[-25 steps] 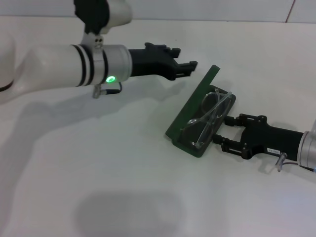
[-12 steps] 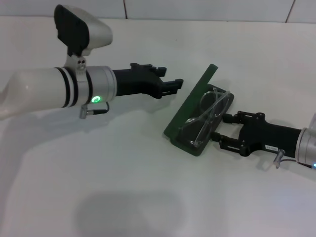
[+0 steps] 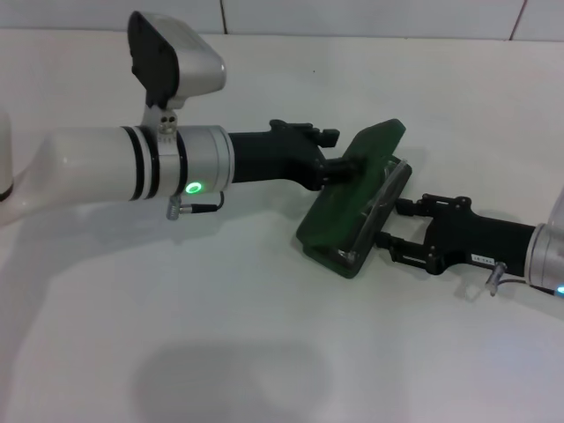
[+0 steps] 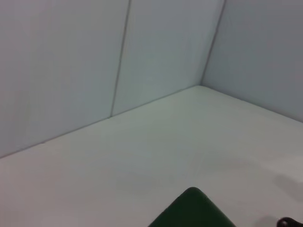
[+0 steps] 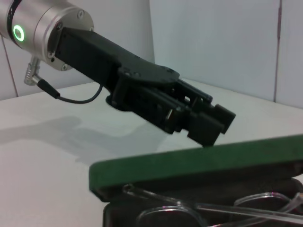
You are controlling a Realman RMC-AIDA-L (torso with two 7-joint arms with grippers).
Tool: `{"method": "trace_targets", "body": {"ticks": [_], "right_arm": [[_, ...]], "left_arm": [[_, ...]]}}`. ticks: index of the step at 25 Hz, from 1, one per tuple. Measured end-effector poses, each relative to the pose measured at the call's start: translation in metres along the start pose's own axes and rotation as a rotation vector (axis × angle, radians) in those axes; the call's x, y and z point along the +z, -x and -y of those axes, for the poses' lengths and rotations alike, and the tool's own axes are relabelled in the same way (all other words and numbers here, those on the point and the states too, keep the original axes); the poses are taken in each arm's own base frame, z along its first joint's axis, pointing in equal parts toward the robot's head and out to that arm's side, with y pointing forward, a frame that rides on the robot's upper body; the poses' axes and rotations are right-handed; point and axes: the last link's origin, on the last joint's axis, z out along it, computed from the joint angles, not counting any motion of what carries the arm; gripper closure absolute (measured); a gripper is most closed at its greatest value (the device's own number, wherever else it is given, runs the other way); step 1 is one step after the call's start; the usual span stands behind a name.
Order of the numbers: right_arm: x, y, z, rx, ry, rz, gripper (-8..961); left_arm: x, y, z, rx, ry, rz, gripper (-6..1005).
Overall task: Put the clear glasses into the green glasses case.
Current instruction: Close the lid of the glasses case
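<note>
The green glasses case (image 3: 352,194) lies at the table's middle right, its lid tilted low over the base. Inside it lie the clear glasses (image 3: 381,210), only their edge showing under the lid; the right wrist view shows the lenses (image 5: 199,212) beneath the lid (image 5: 189,163). My left gripper (image 3: 340,166) is partly open, its tips pressing on the lid's outer face, also seen in the right wrist view (image 5: 210,127). My right gripper (image 3: 393,231) is open against the case's right side, both fingers near the middle of that side. A corner of the lid (image 4: 193,212) shows in the left wrist view.
The white table (image 3: 220,335) stretches bare to the front and left of the case. A pale wall (image 4: 94,61) stands behind the table. My left forearm (image 3: 132,167) reaches across the table's middle left.
My left gripper moved right onto the lid and pushed it from nearly upright down over the glasses. The right gripper stayed beside the case.
</note>
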Motion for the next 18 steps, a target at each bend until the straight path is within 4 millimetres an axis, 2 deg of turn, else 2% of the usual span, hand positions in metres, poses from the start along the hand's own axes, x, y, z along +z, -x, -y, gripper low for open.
{"method": "trace_targets", "body": {"ticks": [11, 18], "right_arm": [[0.003, 0.002, -0.001, -0.004, 0.013, -0.003, 349], [0.004, 0.004, -0.003, -0.011, 0.025, 0.002, 349]], "left_arm": [[0.009, 0.003, -0.012, 0.047, 0.045, 0.032, 388], [0.010, 0.007, -0.012, 0.042, 0.045, 0.047, 389]]}}
